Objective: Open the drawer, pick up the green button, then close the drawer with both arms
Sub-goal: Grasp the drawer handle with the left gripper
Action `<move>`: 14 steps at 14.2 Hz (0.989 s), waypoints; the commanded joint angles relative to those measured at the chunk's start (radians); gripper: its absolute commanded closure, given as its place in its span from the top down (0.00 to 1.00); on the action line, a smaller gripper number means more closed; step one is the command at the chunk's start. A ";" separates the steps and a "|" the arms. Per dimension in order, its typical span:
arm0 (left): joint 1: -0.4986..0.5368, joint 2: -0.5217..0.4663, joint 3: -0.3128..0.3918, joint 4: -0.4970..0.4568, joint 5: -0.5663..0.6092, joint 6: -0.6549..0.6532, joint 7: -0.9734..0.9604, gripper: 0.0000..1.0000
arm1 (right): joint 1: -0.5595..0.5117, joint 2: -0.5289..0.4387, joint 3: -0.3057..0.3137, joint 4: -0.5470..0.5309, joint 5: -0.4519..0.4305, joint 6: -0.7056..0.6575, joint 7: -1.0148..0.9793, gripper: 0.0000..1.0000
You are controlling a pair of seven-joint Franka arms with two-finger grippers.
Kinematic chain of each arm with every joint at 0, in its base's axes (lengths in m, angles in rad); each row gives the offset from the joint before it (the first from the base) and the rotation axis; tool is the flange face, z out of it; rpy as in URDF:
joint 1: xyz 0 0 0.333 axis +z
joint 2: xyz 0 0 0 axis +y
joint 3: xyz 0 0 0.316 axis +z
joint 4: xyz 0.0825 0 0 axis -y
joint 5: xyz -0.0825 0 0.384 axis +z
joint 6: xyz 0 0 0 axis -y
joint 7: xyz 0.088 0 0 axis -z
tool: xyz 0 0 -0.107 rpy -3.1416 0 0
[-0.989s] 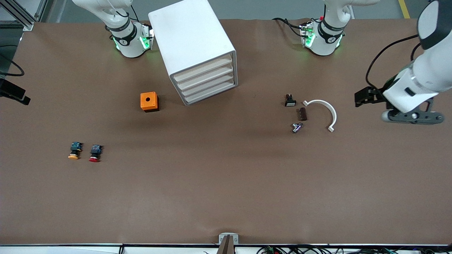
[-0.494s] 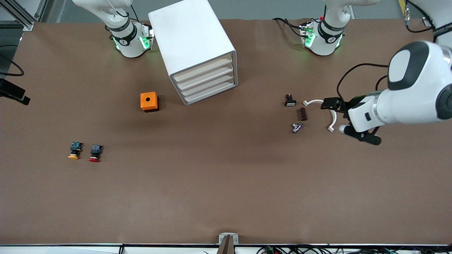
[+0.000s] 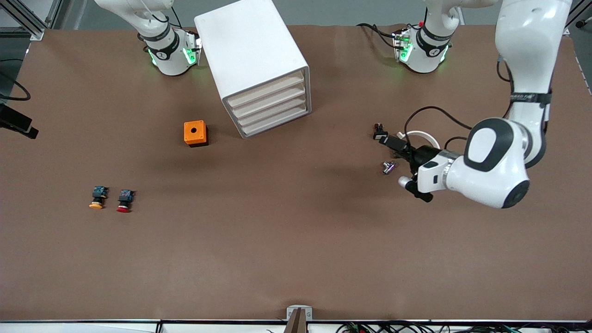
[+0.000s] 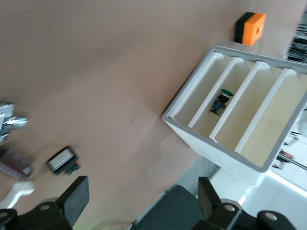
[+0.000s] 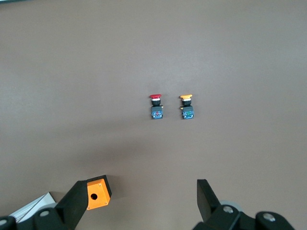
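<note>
The white four-drawer cabinet (image 3: 252, 55) stands near the robots' bases, its cream drawer fronts (image 3: 270, 105) all pushed in. In the left wrist view the cabinet (image 4: 240, 110) faces me, and the green-capped button (image 4: 221, 101) lies in the second drawer up from the table. My left gripper (image 3: 392, 141) is open and empty, well above small parts toward the left arm's end; its fingers (image 4: 76, 199) stand wide apart. My right gripper (image 5: 141, 201) is open and empty, high over the table beside the orange box (image 5: 98, 193); its fingers show at the left edge of the front view.
An orange box (image 3: 195, 133) sits beside the cabinet. A yellow-capped button (image 3: 96, 198) and a red-capped button (image 3: 124, 200) lie toward the right arm's end. A black switch (image 3: 379, 133), a metal part (image 3: 388, 167) and a white curved piece (image 3: 423, 134) lie by the left gripper.
My left arm has swung in from the table's edge toward the middle; its gripper now hangs over the small parts, turned toward the cabinet. The right arm's base has not moved.
</note>
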 commanded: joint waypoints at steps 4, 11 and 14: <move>-0.027 0.147 -0.080 0.024 -0.166 0.019 0.088 1.00 | -0.011 0.021 0.009 0.031 0.017 -0.006 -0.003 1.00; -0.177 0.252 -0.082 -0.030 -0.438 0.123 0.282 1.00 | -0.016 0.021 0.009 0.031 0.015 -0.008 -0.005 1.00; -0.241 0.300 -0.082 -0.063 -0.549 0.172 0.396 1.00 | -0.017 0.019 0.009 0.031 0.014 -0.006 -0.005 1.00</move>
